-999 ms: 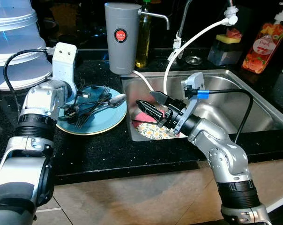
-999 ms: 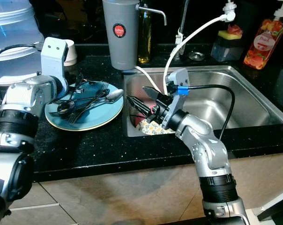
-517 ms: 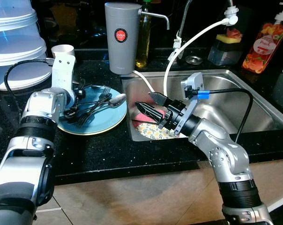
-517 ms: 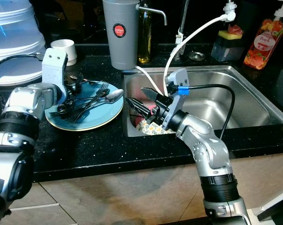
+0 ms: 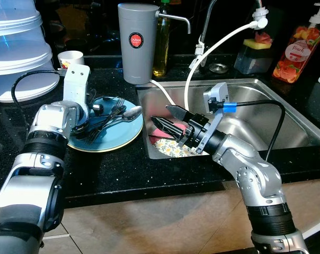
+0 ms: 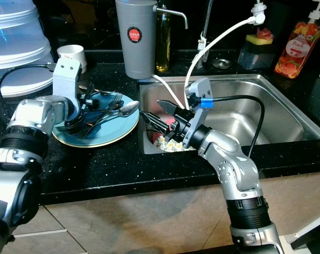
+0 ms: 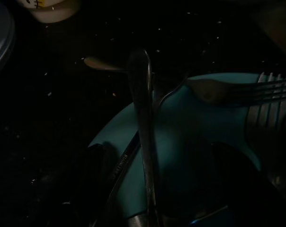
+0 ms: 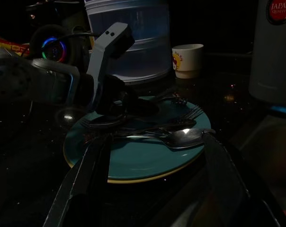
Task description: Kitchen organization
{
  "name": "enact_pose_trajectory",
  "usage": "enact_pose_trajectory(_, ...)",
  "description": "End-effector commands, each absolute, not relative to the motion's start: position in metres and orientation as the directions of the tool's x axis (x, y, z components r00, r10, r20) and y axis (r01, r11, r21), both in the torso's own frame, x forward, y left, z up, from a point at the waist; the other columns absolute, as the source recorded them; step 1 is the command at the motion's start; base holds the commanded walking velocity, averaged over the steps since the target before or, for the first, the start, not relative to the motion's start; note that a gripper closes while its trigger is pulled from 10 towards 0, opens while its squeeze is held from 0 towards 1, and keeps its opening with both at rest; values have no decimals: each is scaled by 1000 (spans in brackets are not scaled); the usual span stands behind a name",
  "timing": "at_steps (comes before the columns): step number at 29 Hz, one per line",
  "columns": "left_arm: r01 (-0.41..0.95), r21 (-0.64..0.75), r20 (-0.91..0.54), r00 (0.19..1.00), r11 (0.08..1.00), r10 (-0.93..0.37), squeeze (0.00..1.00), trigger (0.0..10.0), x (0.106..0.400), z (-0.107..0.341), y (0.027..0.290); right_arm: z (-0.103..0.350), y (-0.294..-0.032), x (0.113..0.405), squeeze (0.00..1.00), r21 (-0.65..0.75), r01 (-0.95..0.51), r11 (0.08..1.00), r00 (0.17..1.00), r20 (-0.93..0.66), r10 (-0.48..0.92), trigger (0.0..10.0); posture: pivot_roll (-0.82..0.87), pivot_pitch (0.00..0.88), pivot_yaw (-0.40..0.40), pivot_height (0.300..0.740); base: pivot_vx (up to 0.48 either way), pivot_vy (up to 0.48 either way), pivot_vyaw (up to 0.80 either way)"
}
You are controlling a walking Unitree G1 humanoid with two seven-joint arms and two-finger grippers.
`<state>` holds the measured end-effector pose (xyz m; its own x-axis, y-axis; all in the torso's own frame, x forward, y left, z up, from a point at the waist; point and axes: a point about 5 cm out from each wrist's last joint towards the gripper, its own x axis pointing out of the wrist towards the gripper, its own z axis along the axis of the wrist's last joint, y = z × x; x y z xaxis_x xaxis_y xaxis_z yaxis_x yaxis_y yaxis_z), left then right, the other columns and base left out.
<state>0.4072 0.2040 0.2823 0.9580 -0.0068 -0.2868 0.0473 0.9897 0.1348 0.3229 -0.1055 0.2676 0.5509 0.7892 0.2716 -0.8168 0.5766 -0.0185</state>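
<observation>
A blue plate (image 5: 115, 138) on the black counter carries several forks and a spoon (image 5: 129, 112). My left gripper (image 5: 95, 109) reaches over the plate's far left side, down among the cutlery. In the left wrist view its dark fingers (image 7: 98, 170) stand apart, open, with a utensil handle (image 7: 144, 123) running between them. My right gripper (image 5: 163, 117) is open and hovers over the left end of the steel sink (image 5: 266, 90), fingers pointing at the plate (image 8: 147, 163). A floral dish (image 5: 173, 148) and a pink item (image 5: 161, 132) lie below it.
A grey thermos jug (image 5: 137, 42), an oil bottle (image 5: 161, 47), the faucet and a white hose (image 5: 213, 47) stand behind the sink. A sponge holder (image 5: 255, 53) and pink soap bottle (image 5: 299, 50) are at the back right. A white cup (image 5: 70, 57) and stacked clear containers (image 5: 17, 47) sit left.
My left gripper has swung right and lower, in among the cutlery on the plate. The right gripper has edged slightly towards the plate, still open.
</observation>
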Motion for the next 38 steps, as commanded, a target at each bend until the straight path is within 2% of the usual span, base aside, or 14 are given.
enact_pose_trajectory(1,63,156,-268,963,986,-20,0,10000,407,292,198,270,-106,320,0,-33,-823,567,539,271,798,10000,-30,111,1,740,0,0,0)
enact_pose_trajectory(4,71,159,-264,964,985,-27,0,10000,406,294,197,270,-106,320,0,-32,-823,567,539,271,798,10000,-30,111,1,740,0,0,0)
enact_pose_trajectory(5,74,158,-265,964,985,-30,0,5647,406,293,197,270,-105,320,0,-32,-823,567,538,271,798,10000,-30,111,2,740,0,0,0)
enact_pose_trajectory(6,75,157,-266,963,985,-31,0,1804,406,293,196,270,-105,320,0,-32,-824,566,538,271,798,10000,-30,111,2,740,0,0,0)
enact_pose_trajectory(7,76,158,-268,963,985,-31,0,2353,406,293,196,270,-105,320,0,-33,-823,567,538,272,798,10000,-30,111,2,740,0,0,0)
enact_pose_trajectory(8,76,161,-274,961,984,-29,0,10000,405,292,195,270,-105,320,0,-33,-823,567,538,272,797,10000,-30,111,2,740,0,0,0)
enact_pose_trajectory(21,60,155,-322,947,986,-6,0,10000,403,282,196,270,-105,321,0,-33,-824,565,537,269,800,10000,-29,112,1,740,0,0,0)
enact_pose_trajectory(38,70,54,-436,899,996,-39,0,10000,404,245,196,269,-103,319,0,-43,-830,555,527,265,808,10000,-33,98,5,740,0,0,0)
